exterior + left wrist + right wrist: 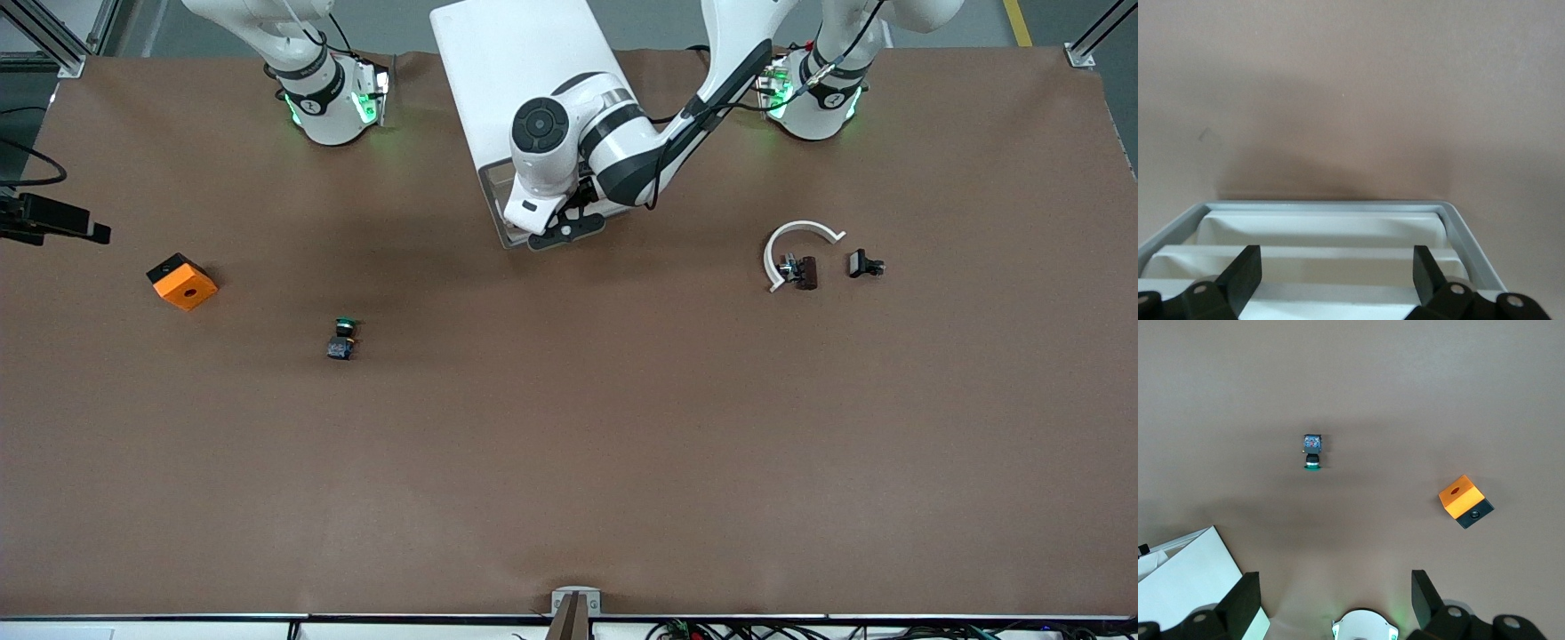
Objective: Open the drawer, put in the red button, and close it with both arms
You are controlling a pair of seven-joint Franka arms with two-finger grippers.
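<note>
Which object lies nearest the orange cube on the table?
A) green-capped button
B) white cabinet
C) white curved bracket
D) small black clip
A: the green-capped button sits closest to the orange cube, both toward the right arm's end of the table; the right wrist view shows the two in the same shot too.

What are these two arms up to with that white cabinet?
The left arm reaches across to the cabinet; its tool, open, hangs over the drawer at the cabinet's front. The right arm is held high near the table's side edge, its tool open and holding nothing. A green button and an orange cube lie untouched toward the right arm's end. No red button shows clearly.
</note>
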